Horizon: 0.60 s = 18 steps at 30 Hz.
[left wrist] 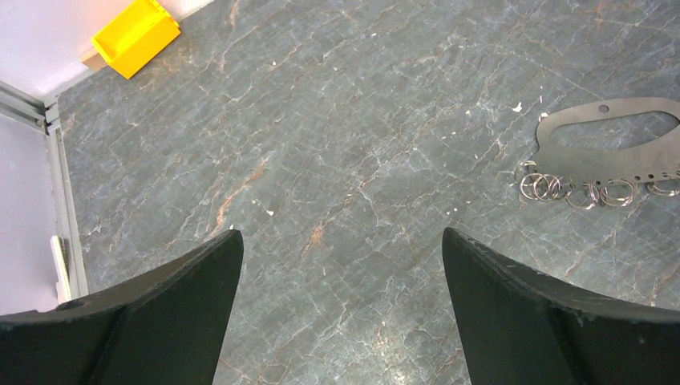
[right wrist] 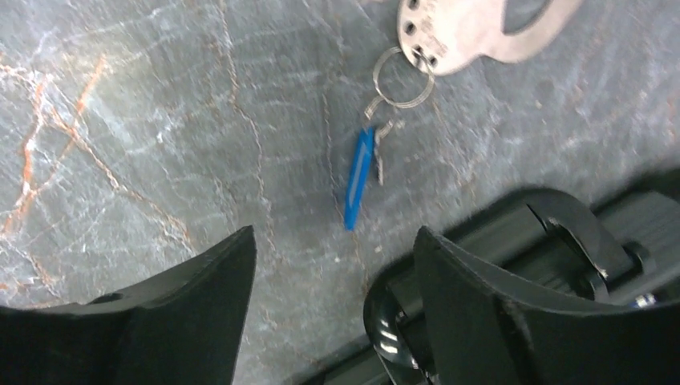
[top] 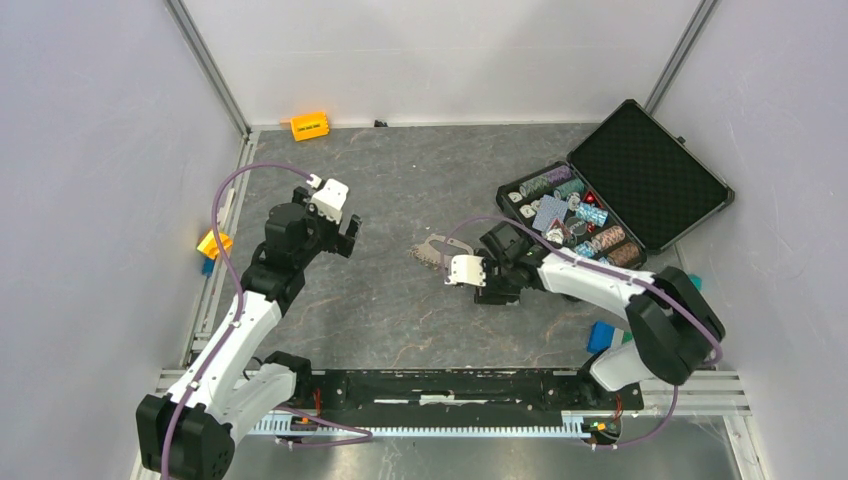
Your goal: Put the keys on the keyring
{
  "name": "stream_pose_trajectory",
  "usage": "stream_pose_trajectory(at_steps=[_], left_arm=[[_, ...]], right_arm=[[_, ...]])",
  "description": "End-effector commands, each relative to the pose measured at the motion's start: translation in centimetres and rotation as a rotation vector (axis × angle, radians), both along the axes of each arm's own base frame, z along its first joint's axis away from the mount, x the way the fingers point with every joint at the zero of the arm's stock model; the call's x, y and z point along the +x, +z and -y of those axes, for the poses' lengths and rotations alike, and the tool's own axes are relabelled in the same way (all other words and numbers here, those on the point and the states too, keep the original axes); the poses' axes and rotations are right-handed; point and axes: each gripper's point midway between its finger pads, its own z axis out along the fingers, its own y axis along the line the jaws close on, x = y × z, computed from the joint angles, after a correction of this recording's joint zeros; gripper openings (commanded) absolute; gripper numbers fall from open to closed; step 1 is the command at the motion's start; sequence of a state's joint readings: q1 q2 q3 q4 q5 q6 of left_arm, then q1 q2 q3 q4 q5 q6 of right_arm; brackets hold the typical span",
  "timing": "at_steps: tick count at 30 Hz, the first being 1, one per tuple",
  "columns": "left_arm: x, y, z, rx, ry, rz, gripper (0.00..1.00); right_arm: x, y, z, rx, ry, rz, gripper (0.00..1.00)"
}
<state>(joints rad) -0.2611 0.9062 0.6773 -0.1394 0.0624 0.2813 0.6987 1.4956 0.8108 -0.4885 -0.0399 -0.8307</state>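
the right gripper (right wrist: 333, 237) hangs low over the table (right wrist: 144, 104) with its two fingers apart and nothing between them. just beyond the fingertips lies the blue key (right wrist: 358, 178), flat on the surface, its top end seemingly linked to a wire ring (right wrist: 403, 78). the ring passes through a hole at the edge of the metal plate (right wrist: 473, 28). a thin metal piece lies against the key's upper end; what it is i cannot tell. a black case (right wrist: 577, 233) sits just beside the right finger.

the left gripper (left wrist: 343, 237) is also spread wide and empty, well apart from the plate, with a row of rings (left wrist: 577, 190) along the plate's near edge visible in its view.

the key looks small, light, stiff and thin, and lying flat it gives the fingers little to bite on; the smooth table will likely let it skate away under a sideways push. the best hold is probably across the long blue body near its middle, pinching the two narrow edges. the ring is springy wire, slippery and hard to pinch, and it will swivel freely in its hole. the plate is the heaviest, stiffest part and the sensible thing to pin down with the other arm. the case close by leaves little room on that side.
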Motion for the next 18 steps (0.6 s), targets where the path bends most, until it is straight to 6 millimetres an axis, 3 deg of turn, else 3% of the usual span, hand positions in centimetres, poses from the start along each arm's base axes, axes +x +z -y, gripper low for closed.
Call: stream_pose_trajectory(at_steps=[1, 5, 13, 18], left_arm=[[0.9, 2.5, 0.3, -0.058, 0.01, 0.084, 1.0], [1.5, 2.8, 0.4, -0.074, 0.023, 0.1, 1.0], [3.0, 4.7, 0.0, -0.161, 0.094, 0.205, 1.0], [3.4, 6.0, -0.7, -0.2, 0.137, 0.265, 1.0]], right_arm=[[0.8, 2.7, 0.4, 0.084, -0.066, 0.083, 0.83], [1.7, 5.4, 1.1, 0.175, -0.131, 0.184, 0.98], [4.2, 12.9, 4.3, 0.404, -0.374, 0.499, 0.98], [4.9, 16.2, 7.0, 0.492, -0.539, 0.667, 0.98]])
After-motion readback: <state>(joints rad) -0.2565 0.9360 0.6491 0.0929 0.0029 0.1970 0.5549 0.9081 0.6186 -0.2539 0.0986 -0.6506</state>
